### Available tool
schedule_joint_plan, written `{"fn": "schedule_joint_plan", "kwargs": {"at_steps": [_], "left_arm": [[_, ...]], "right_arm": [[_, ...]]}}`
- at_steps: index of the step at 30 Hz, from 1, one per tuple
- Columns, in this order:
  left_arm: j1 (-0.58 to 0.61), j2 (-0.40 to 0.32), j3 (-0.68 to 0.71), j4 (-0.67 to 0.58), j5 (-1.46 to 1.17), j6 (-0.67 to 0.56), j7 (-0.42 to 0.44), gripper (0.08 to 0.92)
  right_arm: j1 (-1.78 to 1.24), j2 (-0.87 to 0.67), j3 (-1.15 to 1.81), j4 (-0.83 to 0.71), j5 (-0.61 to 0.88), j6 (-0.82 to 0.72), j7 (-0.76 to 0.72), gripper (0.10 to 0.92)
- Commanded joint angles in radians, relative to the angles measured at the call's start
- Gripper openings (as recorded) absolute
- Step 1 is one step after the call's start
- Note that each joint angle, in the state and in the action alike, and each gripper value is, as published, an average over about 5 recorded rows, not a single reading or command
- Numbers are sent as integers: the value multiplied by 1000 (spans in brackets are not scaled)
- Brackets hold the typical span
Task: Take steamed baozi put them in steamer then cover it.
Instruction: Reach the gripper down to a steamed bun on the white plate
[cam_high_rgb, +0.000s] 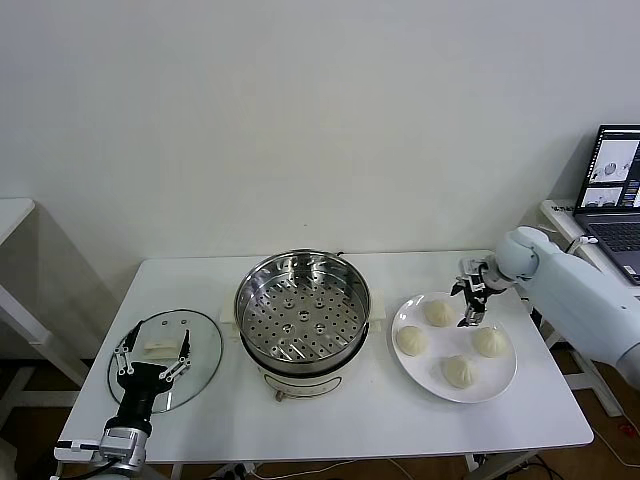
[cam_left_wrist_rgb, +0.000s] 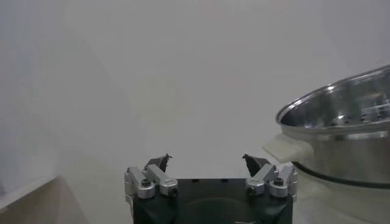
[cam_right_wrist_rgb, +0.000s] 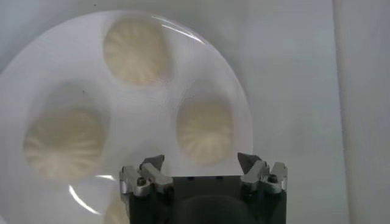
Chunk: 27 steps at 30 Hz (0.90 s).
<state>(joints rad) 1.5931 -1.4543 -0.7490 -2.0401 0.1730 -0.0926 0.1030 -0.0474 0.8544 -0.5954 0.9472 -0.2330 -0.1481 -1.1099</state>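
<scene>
Four cream pleated baozi (cam_high_rgb: 438, 312) (cam_high_rgb: 411, 340) (cam_high_rgb: 490, 341) (cam_high_rgb: 459, 371) lie on a white plate (cam_high_rgb: 500, 385) at the table's right. My right gripper (cam_high_rgb: 472, 296) hovers open and empty over the plate's far side. In the right wrist view it (cam_right_wrist_rgb: 201, 163) is just short of one baozi (cam_right_wrist_rgb: 205, 129). The steel steamer (cam_high_rgb: 303, 310) stands empty at centre. The glass cover (cam_high_rgb: 200, 345) lies flat at the left. My left gripper (cam_high_rgb: 153, 350) is open above its white handle (cam_high_rgb: 160, 344), and the left wrist view shows the gripper (cam_left_wrist_rgb: 207, 161) empty beside the steamer (cam_left_wrist_rgb: 341, 128).
A laptop (cam_high_rgb: 612, 190) sits on a side table at the far right, behind my right arm. The white table's front edge (cam_high_rgb: 330, 445) runs close below the plate and cover. A wall stands behind the table.
</scene>
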Motion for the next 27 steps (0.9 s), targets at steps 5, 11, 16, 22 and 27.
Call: {"fn": "schedule_joint_plan", "kwargs": {"at_steps": [5,11,16,22,27], "left_arm": [[-2,-2,6,3,3,0,-1,823],[-1,-5,5,6,9,-5,-2,823],[0,-8,3,8,15,-9,-3,823],[-2,-10,0,8,20,-13,-4,823],[-2,-11,-2,7,21,-13,-7,823]], "right_arm": [[-4,80,8,-85,-68,11,21,823],[-10,92,13,-88,-77,13,26,823],[-10,92,12,-85,-84,18,25,823],[-14,85,7,-73,-86,21,24,778],[-17,82,7,-68,-89,24,24,731]]}}
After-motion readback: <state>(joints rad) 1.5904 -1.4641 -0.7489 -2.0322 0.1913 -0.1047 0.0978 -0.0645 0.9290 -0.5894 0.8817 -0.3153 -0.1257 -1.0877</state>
